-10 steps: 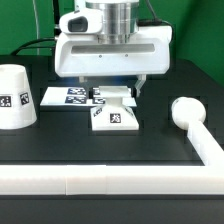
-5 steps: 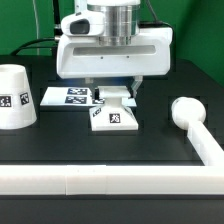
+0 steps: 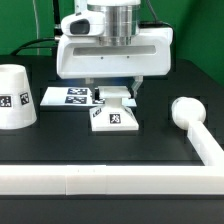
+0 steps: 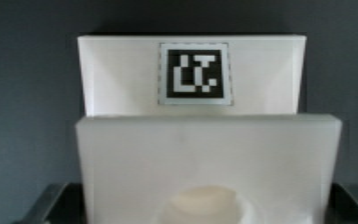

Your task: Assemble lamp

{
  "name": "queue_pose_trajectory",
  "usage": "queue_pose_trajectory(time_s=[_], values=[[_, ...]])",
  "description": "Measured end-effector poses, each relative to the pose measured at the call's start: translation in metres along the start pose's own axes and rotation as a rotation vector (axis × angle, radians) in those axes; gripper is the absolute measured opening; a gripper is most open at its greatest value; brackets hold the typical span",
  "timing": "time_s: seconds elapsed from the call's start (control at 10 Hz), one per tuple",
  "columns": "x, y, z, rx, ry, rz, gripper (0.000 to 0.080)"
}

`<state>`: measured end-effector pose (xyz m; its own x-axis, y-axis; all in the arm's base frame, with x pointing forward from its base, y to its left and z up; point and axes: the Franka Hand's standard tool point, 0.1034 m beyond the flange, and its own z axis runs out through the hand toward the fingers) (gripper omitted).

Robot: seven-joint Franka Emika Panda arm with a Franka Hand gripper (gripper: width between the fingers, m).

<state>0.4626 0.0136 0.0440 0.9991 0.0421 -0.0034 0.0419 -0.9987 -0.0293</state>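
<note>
The lamp base is a white square block with a tag on its front, in the middle of the black table. My gripper hangs right over its rear part, and the jaws are closed on it with one finger on each side. In the wrist view the base fills the picture, showing its tag and its round socket. The dark fingertips sit against the base's edges, and my gripper holds the base. The shade stands at the exterior view's left. The round-headed bulb lies at the right.
The marker board lies flat behind the base, toward the exterior view's left. A long white rail runs along the front edge and up the right side, right next to the bulb.
</note>
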Motion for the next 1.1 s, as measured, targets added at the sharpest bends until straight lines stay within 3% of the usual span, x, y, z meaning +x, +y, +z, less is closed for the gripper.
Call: queue_pose_trajectory(time_s=[0.3, 0.9, 1.1], values=[[0.034, -0.010, 0.000, 0.003, 0.035, -0.016, 0.0534], [0.125, -0.067, 0.000, 0.026, 0.139, 0.049, 0.0535], [0.140, -0.071, -0.001, 0.028, 0.159, 0.052, 0.0535]])
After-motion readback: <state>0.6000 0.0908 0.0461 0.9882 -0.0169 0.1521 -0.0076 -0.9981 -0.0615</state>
